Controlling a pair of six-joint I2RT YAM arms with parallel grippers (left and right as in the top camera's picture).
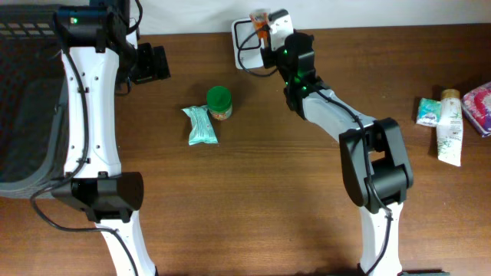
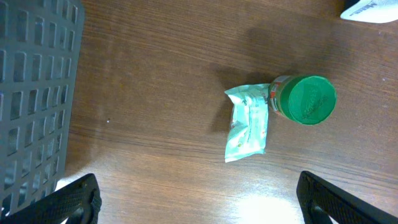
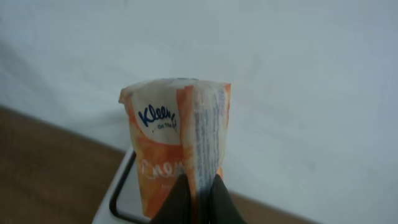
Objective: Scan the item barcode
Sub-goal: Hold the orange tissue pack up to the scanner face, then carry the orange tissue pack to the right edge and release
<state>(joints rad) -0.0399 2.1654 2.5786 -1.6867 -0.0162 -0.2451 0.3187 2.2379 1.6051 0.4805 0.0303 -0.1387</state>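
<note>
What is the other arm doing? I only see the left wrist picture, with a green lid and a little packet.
Observer: The right gripper is shut on an orange Kleenex pack, pinching its seam.
Operator: Where is it holding that?
Observer: At the far edge of the table, just above a white device.
Operator: Is there more stuff I can't see?
Observer: Yes. A white tube, a teal packet and a pink pack lie at the table's right end.
</note>
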